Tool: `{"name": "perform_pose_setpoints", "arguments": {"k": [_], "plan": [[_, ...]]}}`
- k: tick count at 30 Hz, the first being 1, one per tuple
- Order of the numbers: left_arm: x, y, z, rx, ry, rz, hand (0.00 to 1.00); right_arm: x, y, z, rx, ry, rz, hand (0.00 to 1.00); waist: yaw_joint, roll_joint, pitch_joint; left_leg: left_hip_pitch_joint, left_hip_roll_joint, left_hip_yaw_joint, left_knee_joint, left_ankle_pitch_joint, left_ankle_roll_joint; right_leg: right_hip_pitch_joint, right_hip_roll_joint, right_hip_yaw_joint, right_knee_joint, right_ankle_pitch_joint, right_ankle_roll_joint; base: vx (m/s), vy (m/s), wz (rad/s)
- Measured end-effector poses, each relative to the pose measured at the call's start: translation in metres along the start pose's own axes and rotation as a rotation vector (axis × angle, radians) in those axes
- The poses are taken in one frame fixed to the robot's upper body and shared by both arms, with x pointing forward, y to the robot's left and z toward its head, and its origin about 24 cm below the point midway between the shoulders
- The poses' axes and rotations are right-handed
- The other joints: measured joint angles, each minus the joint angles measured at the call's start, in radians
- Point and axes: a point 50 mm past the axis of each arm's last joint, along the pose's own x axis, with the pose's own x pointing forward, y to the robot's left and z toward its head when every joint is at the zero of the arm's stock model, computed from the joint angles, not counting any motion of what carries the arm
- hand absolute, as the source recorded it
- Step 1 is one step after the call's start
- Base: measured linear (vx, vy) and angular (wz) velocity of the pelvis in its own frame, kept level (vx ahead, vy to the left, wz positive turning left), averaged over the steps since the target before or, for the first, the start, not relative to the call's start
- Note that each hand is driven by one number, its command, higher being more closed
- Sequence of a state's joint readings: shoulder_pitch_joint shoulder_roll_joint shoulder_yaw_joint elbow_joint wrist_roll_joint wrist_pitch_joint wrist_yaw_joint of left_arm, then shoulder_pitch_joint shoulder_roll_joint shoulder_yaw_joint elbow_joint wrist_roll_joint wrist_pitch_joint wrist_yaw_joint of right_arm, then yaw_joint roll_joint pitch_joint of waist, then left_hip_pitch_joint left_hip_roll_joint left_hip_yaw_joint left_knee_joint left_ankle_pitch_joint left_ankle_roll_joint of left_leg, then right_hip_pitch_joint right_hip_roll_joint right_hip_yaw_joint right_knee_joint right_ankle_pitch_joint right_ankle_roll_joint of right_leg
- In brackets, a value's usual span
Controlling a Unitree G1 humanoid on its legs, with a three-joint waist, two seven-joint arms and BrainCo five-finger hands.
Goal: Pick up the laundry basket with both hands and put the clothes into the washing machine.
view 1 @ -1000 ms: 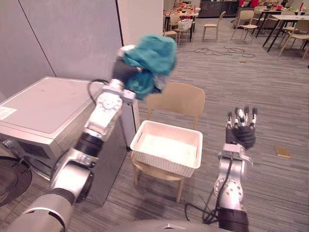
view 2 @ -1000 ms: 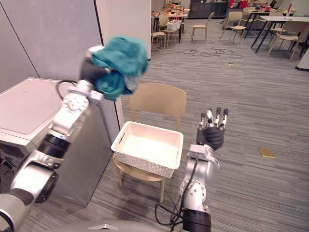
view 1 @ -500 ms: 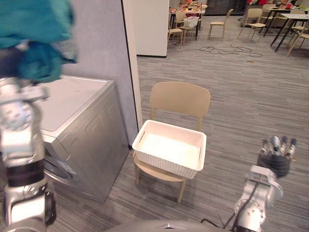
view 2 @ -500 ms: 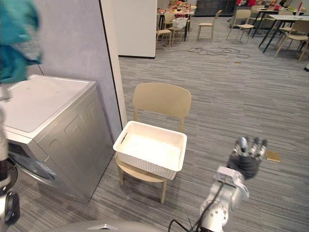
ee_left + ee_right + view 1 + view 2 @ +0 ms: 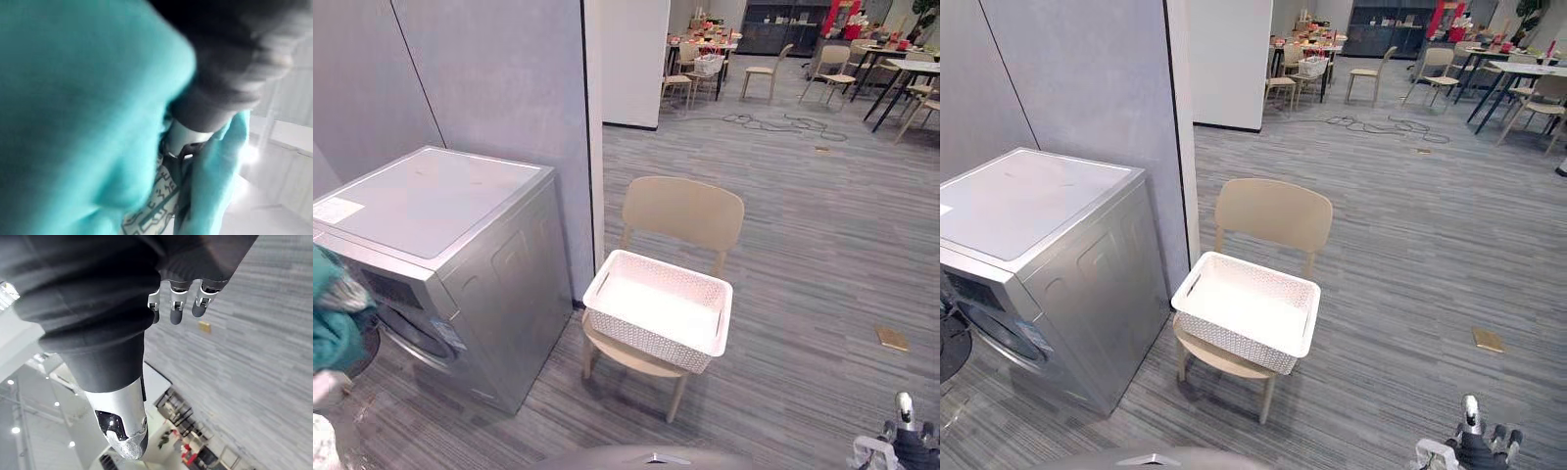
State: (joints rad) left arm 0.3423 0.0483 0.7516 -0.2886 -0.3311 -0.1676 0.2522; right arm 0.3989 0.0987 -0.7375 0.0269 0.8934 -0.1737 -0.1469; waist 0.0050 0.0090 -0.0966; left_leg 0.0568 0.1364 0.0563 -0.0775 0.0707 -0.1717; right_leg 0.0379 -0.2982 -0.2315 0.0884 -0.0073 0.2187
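Observation:
A bundle of teal clothes (image 5: 331,318) hangs low at the view's left edge, in front of the silver washing machine (image 5: 440,201). My left hand (image 5: 190,139) is shut on that cloth, which wraps round its fingers in the left wrist view. The white laundry basket (image 5: 658,313) sits empty on a beige chair (image 5: 683,211), right of the machine. My right hand (image 5: 1474,448) is low at the bottom right, open and holding nothing, its fingers (image 5: 176,308) straight over the floor.
The machine's dark round door (image 5: 950,345) shows at its front. A grey partition wall (image 5: 499,78) stands behind the machine. Tables and chairs (image 5: 891,73) fill the far room, cables (image 5: 783,122) lie on the floor, and a small tan piece (image 5: 891,338) lies right of the chair.
The camera has shifted. My left hand has dropped with the teal clothes from above the machine to low by its front. My right hand has sunk to the bottom edge.

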Motion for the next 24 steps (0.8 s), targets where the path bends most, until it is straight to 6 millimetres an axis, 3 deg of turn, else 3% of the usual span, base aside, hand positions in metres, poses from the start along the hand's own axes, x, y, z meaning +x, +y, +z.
{"name": "perform_pose_setpoints", "arguments": {"k": [3, 6, 8, 13, 20, 24], "plan": [[-0.015, 0.004, -0.023, 0.004, 0.112, 0.001, 1.0, -0.005, -0.019, -0.019, -0.071, 0.106, -0.049, 0.0, 0.0, -0.002, 0.002, 0.006, 0.008, 0.006, 0.0, 0.0, 0.0, 0.0, 0.006, 0.0, 0.007, -0.007, 0.004, -0.05, -0.015, -0.04], [-0.03, 0.013, -0.057, 0.002, 0.269, 0.042, 1.0, -0.015, -0.054, -0.047, -0.113, 0.252, -0.172, 0.0, 0.002, 0.005, -0.003, 0.012, 0.02, 0.023, 0.0, 0.0, -0.001, 0.001, 0.013, 0.0, 0.012, -0.009, 0.002, -0.02, -0.01, -0.03], [-0.051, 0.02, -0.087, 0.003, 0.42, 0.08, 1.0, -0.031, -0.085, -0.068, -0.126, 0.375, -0.299, 0.0, 0.005, 0.013, -0.006, 0.013, 0.023, 0.024, 0.0, 0.0, -0.001, 0.001, 0.016, 0.0, 0.012, -0.01, 0.001, 0.0, 0.0, 0.0], [-0.094, 0.02, -0.138, 0.015, 0.71, 0.068, 1.0, -0.065, -0.13, -0.092, -0.18, 0.563, -0.501, 0.0, 0.01, 0.01, -0.004, 0.016, 0.025, 0.025, 0.0, -0.003, -0.005, 0.002, 0.017, -0.001, 0.019, -0.012, -0.004, 0.0, 0.0, 0.0], [-0.116, 0.018, -0.158, 0.003, 0.84, 0.043, 1.0, -0.089, -0.15, -0.104, -0.302, 0.692, -0.577, 0.0, 0.009, -0.013, 0.007, 0.017, 0.028, 0.024, 0.014, -0.015, -0.01, 0.003, 0.017, -0.002, 0.037, -0.028, -0.005, 0.0, 0.0, 0.0], [-0.125, 0.011, -0.164, -0.013, 0.889, 0.003, 1.0, -0.087, -0.141, -0.113, -0.345, 0.739, -0.535, 0.0, 0.01, -0.025, 0.021, -0.013, 0.04, -0.013, 0.118, -0.074, -0.015, 0.037, 0.02, -0.028, 0.067, -0.059, -0.008, 0.0, -0.016, 0.18]]}}
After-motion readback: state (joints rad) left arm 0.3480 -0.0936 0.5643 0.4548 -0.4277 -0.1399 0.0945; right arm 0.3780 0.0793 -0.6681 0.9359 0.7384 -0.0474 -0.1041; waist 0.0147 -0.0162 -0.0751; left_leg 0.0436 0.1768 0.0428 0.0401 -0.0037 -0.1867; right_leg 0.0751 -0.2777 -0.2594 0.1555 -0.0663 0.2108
